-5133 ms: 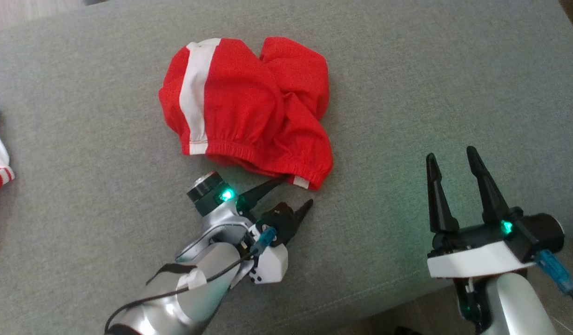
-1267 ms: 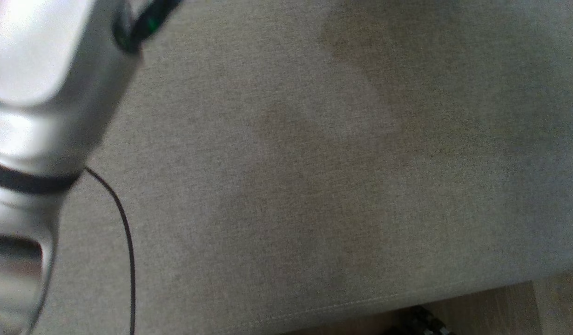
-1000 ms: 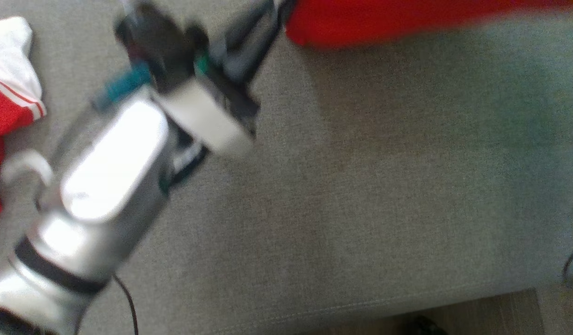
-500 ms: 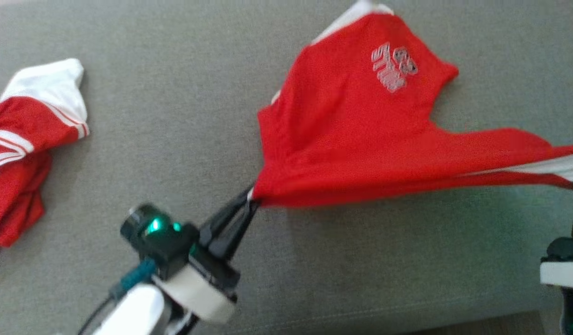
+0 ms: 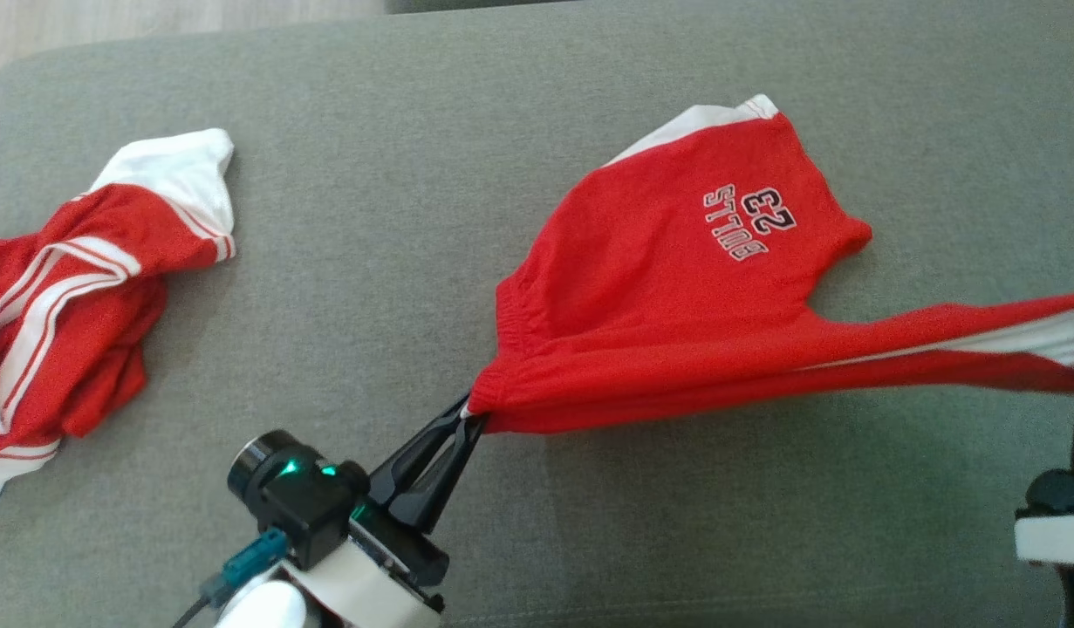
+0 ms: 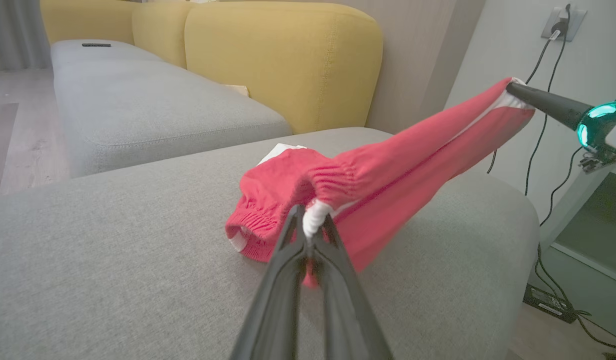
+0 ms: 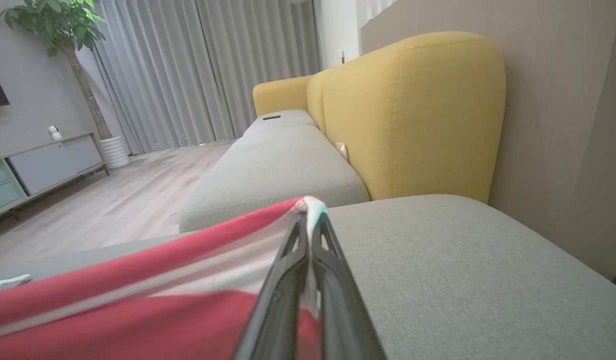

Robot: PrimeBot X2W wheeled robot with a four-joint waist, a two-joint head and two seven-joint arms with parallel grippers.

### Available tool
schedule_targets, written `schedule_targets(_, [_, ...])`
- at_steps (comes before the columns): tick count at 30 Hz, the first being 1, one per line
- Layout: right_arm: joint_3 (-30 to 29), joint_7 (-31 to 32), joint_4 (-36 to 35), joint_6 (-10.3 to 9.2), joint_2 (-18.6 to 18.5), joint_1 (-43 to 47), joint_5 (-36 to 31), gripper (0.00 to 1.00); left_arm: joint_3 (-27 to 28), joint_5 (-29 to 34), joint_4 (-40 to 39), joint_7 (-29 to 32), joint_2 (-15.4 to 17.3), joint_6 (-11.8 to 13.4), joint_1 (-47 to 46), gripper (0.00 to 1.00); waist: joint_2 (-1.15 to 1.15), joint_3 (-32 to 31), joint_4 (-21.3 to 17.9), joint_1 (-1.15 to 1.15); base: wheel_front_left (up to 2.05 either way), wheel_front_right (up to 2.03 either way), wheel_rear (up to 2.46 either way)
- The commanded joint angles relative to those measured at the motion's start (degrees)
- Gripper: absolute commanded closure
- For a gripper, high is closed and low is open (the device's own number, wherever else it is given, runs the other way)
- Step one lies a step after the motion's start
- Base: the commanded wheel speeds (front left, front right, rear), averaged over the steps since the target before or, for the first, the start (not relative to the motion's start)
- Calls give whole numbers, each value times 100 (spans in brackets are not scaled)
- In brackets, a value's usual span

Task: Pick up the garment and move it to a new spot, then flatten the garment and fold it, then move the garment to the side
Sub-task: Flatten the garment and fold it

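Two hands: the left hand (image 5: pixel 467 417) is closed on one corner of the waistband of the red shorts (image 5: pixel 676 288), the right hand on the hem of one leg.
Left grip: at 7 o'clock in the head view, the fingers are pressed together on the white-trimmed corner of the elastic waistband.
Right grip: at the 3 o'clock edge of the head view, the fingers are pinched tight on the white-striped hem of one leg.
Shorts: one side, from waistband to leg hem, is drawn taut between the two hands and is lifted off the grey sofa cushion (image 5: pixel 371 131). The free leg trails toward 1 o'clock and rests on the cushion, with the "BULLS 23" print facing up.
Reason for the hold: the grip on waistband and leg hem is judged to be meant to stretch the shorts along one side, so that the cloth can be laid down wide instead of bunched.
Stage: the shorts are judged to be in the course of being laid out on a new spot. Flattening is not finished and no fold has been made.
Second garment (image 5: pixel 74 296): a red-and-white heap lies at 9 o'clock, well apart from the shorts, so the middle of the cushion is left free for the fold.
Risk: only a little cloth is caught in each pinch, so a corner could slip out under tension.
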Motion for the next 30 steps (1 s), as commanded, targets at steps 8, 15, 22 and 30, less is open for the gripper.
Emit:
schedule_targets(8, [-64,304,15,37,-251,-412,-218,100,25,-461,223,-24,-172,-113,-585,100,0,158,259,1,0,0,0])
schedule_targets(15, [148,959,609,37,-893,-1516,-510,100,-193,-1253,835,288,-510,-152,-1525,100,0,467,523,1,0,0,0])
schedule_targets(22, [1130,1753,1751,37,-1740,-2936,-456,100,-264,-1620,1858,683,-748,-156,-2453,100,0,677,743,1,0,0,0])
schedule_targets(30, [2102,1875,3176,37,-2223,-4246,-237,100,-356,-2048,2756,802,-1084,-157,-3075,100,0,863,956,1,0,0,0])
